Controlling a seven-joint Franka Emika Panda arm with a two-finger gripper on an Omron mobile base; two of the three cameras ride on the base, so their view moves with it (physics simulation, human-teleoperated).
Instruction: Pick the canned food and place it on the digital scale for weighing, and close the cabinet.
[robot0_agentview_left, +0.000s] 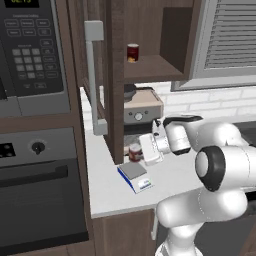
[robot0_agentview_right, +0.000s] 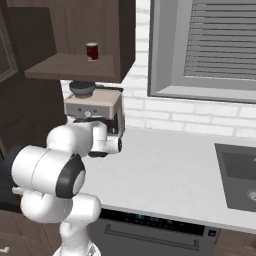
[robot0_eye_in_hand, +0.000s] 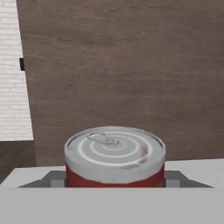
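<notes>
In the left base view, the canned food (robot0_agentview_left: 134, 151) was low on the white counter (robot0_agentview_left: 107, 195). It was just beside the digital scale (robot0_agentview_left: 134, 172), at about 12 o'clock from its grey plate. It was not on the plate yet. I could not tell if the can was standing on the counter or lifted a tiny bit.

The gripper (robot0_agentview_left: 145, 150) reached in from 3 o'clock. Its jaws were about half closed with the can between them. In the hand view a grey finger tip (robot0_eye_in_hand: 56, 178) looked pressed against the can's red side at 9 o'clock, and another at 3 o'clock. So I think you had hold of the can.

This can is likely hard and stiff, so a squeeze should not hurt it. It is probably a bit heavy for its size, because it is full. Its round sides are smooth and may slip, so take hold low on the red wall, on two opposite sides. Stay off the pale top with the pull ring. Keep it upright so it can land flat on the plate.

The cabinet (robot0_agentview_left: 117, 75) hung at 12 o'clock above the can. Its door stood open, with the long grey handle (robot0_agentview_left: 92, 75) at about 10 o'clock. Another red can (robot0_agentview_left: 132, 52) sat on its shelf. That one was not yours.
</notes>
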